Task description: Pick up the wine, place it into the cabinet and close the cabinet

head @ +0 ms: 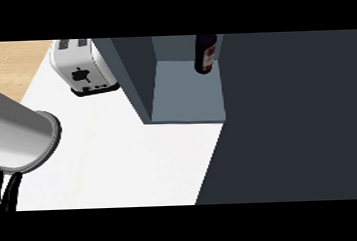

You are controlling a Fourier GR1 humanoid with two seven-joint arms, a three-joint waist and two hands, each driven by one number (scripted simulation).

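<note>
Left forearm (19, 135) fills the near left w/ its hand (7, 191) low, fingers straight & empty; wine (206, 54) already stands inside the cabinet (188, 92) at back right, so next is prob. swinging the dark door (292, 113) shut.

The toaster (82, 67) at eleven o'clock looks like brushed metal with a soft sheen, on a black plastic-looking base; the counter (131, 164) is smooth, matt white, and a strip at ten o'clock shows pale wood grain; the cabinet (188, 97) — matt grey-blue inside — has a dark, flat, unreflective door; the wine (205, 54) at twelve o'clock is dark glossy glass; the left forearm (19, 135) is smooth grey metal — the left hand (7, 191) glossy black.
</note>
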